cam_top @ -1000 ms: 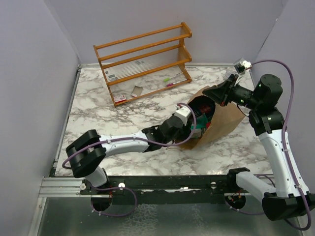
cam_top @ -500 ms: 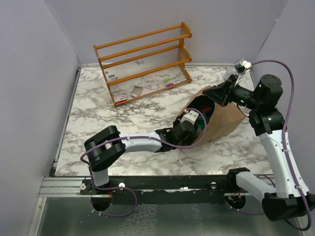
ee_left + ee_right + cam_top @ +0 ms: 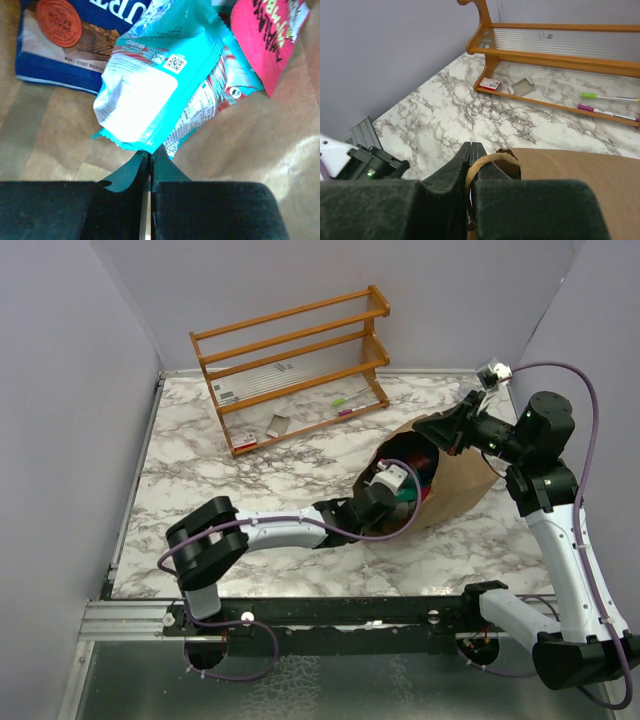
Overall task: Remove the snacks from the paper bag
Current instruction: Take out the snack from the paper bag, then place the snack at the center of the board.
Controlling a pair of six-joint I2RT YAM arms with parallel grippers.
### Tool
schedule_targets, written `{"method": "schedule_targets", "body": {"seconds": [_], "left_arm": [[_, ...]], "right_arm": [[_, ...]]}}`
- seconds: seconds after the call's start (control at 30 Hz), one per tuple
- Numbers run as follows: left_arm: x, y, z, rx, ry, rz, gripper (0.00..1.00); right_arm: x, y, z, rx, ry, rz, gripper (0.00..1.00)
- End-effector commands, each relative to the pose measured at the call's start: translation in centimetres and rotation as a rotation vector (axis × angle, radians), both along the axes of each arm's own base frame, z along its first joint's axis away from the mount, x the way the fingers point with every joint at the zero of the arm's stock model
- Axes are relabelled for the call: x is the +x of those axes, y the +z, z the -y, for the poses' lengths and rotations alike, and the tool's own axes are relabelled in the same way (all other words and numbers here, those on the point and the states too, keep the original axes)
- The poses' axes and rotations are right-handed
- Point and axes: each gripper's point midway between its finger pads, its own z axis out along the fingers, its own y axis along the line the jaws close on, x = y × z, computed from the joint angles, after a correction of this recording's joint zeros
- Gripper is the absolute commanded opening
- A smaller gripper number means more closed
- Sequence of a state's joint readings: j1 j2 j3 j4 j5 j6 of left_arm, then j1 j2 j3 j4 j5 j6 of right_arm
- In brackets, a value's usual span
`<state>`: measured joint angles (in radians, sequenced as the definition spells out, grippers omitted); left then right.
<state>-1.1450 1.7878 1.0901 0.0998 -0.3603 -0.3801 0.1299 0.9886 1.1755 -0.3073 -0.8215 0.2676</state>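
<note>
At least 4 snacks point(image 3: 410, 490) visible inside paper bag point(image 3: 460, 485), which lies on its side at 3 o'clock on worktop point(image 3: 250, 470): teal packet point(image 3: 155, 85) centre, another teal one behind it, blue packet point(image 3: 60, 50) at 10 o'clock, pink packet point(image 3: 265, 35) at 2 o'clock. Left pincer point(image 3: 150, 157): jaws pressed together, apparently on teal packet's lower seam. Right pincer point(image 3: 470, 155): clamped on bag's rim, holding the mouth up. Advice: withdraw slowly, straight along bag's axis; a thin seam grip may slip.

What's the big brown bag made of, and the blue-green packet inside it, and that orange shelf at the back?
The bag looks like brown paper: matte, creased, folding stiffly. The blue-green packet seems to be thin plastic or foil film, glossy, with a crimped zigzag edge. The shelf looks like varnished wood, orange with a slight sheen.
</note>
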Motion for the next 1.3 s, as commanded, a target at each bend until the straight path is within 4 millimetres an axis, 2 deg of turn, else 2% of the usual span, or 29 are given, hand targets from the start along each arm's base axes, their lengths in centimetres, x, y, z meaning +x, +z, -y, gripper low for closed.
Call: {"method": "schedule_targets", "body": {"seconds": [0.0,0.17,0.37,0.5,0.67,0.93,1.0,1.13,1.27], "left_arm": [[-0.4,7.4,-0.8,-0.111,-0.032,0.085,0.00],[-1.3,12.3,-3.3,-0.200,-0.033,0.152,0.00],[-3.1,17.0,-6.3,-0.274,-0.077,0.211,0.00],[-3.3,18.9,-9.4,-0.300,-0.032,0.273,0.00],[-2.6,20.4,-13.8,-0.285,0.098,0.349,0.00],[-1.4,22.4,-20.3,-0.212,0.335,0.436,0.00],[-0.8,22.4,-22.3,-0.187,0.449,0.456,0.00],[0.7,20.6,-25.5,-0.106,0.676,0.418,0.00],[3.2,16.9,-27.3,-0.064,0.752,0.283,0.00]], "right_arm": [[0.4,1.1,0.7,-0.010,-0.057,0.069,0.02],[0.8,0.6,1.2,-0.015,-0.104,0.064,0.02],[1.1,0.4,1.8,-0.005,-0.159,0.066,0.02],[1.4,0.7,2.6,-0.001,-0.221,0.071,0.02],[1.5,0.9,3.0,0.000,-0.248,0.073,0.02],[1.5,0.7,3.3,-0.006,-0.269,0.079,0.02],[1.5,0.8,3.4,-0.006,-0.273,0.082,0.02],[1.6,0.8,3.4,-0.004,-0.273,0.081,0.02],[1.6,0.9,3.3,-0.004,-0.270,0.080,0.02]]}}
